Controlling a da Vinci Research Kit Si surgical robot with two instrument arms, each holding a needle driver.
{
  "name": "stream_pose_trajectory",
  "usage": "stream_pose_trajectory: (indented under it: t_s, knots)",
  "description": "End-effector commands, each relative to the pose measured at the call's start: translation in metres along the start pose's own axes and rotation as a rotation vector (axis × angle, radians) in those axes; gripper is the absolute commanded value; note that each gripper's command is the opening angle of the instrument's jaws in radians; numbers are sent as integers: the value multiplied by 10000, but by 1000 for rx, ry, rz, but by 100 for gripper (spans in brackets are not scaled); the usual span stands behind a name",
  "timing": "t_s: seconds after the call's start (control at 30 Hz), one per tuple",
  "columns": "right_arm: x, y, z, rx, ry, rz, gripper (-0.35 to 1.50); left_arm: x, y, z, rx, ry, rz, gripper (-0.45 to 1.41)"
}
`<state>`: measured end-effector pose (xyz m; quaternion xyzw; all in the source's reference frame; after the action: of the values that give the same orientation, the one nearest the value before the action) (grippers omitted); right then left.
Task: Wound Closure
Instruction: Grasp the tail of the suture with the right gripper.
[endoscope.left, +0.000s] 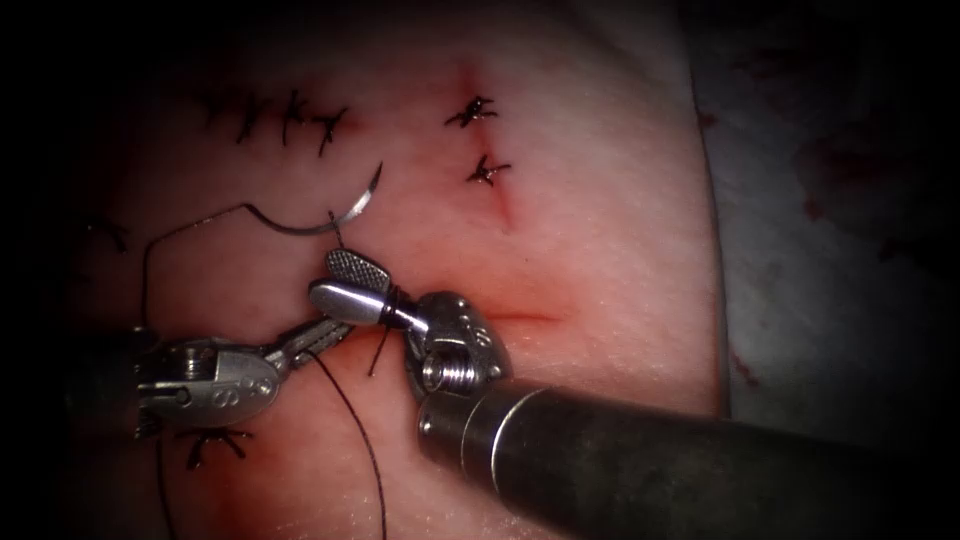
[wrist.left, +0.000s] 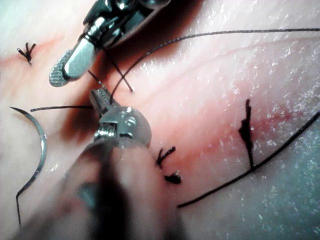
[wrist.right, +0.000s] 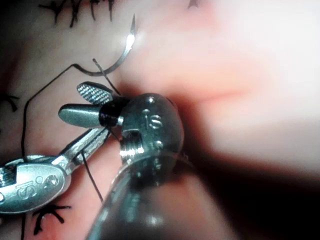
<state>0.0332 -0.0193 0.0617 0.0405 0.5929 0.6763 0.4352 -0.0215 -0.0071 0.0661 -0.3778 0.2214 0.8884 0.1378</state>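
Observation:
The curved needle (endoscope.left: 330, 218) lies loose on the tissue (endoscope.left: 600, 250), left of the cut (endoscope.left: 507, 208); neither tool holds it and it is not in the tissue. Dark thread (endoscope.left: 190, 225) runs from its blunt end off to the left. My right tool (endoscope.left: 323, 278) has its jaws open, with thread wound in a loop (endoscope.left: 388, 305) round their base. Just below them, my left tool (endoscope.left: 322, 336) is shut on the thread, which trails down from it (endoscope.left: 365, 450). The left wrist view shows the left jaws (wrist.left: 98, 96), the needle (wrist.left: 42, 145) and the right tool (wrist.left: 75, 57). The right wrist view shows the open right jaws (wrist.right: 72, 101) and the needle (wrist.right: 120, 62).
Two knotted stitches (endoscope.left: 472, 112) (endoscope.left: 487, 172) sit on the cut. A row of several stitches (endoscope.left: 285, 120) lies at the upper left, and another knot (endoscope.left: 215, 445) under the left tool. A red streak (endoscope.left: 520, 318) marks the tissue by the right wrist. Pale cloth (endoscope.left: 820, 200) lies beyond the tissue's right edge.

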Motion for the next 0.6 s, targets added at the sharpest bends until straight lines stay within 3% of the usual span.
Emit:
stream_pose_trajectory:
  t_s: [0.03,0.2,0.27,0.37,0.6]
  knots:
    - [-7,2,9,-28,-9,-32,56,0,5,9,10,-15,-10,-45]
    - [-16,8,9,-130,-64,-86,56,1,7,18,42,-57,-162,-45]
    - [-22,8,9,-146,-77,-98,57,1,7,21,49,-64,-176,-45]
    - [-35,8,10,-151,-106,-116,79,3,5,26,54,-70,-191,-45]
    - [-46,14,22,-181,-132,-165,89,13,5,40,26,-43,-194,-45]
